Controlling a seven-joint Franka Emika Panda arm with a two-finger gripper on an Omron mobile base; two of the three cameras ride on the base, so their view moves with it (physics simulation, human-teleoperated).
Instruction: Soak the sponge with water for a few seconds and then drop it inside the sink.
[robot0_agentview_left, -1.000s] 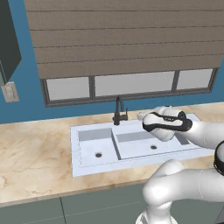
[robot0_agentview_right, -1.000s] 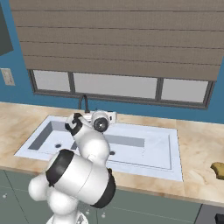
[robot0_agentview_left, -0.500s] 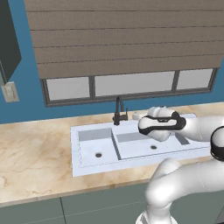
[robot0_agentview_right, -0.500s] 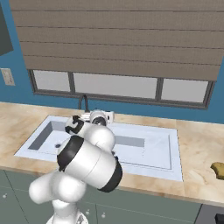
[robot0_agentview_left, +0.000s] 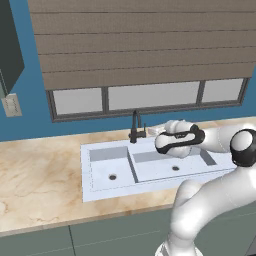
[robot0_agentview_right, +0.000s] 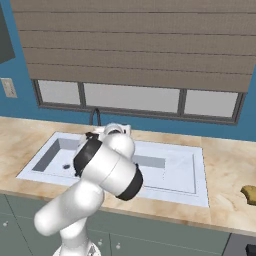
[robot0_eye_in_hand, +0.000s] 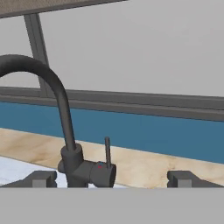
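Arm swung closer to faucet (robot0_eye_in_hand: 70, 144), marble counter (robot0_agentview_left: 40, 175), blue wall (robot0_agentview_left: 30, 110)

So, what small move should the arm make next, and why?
Probably ease the gripper forward to the faucet lever and push it. The fingers stand wide apart and hold nothing, the lever stands upright just ahead between them, and no water seems to fall into the sink. The sponge lies on the counter, far to the right.
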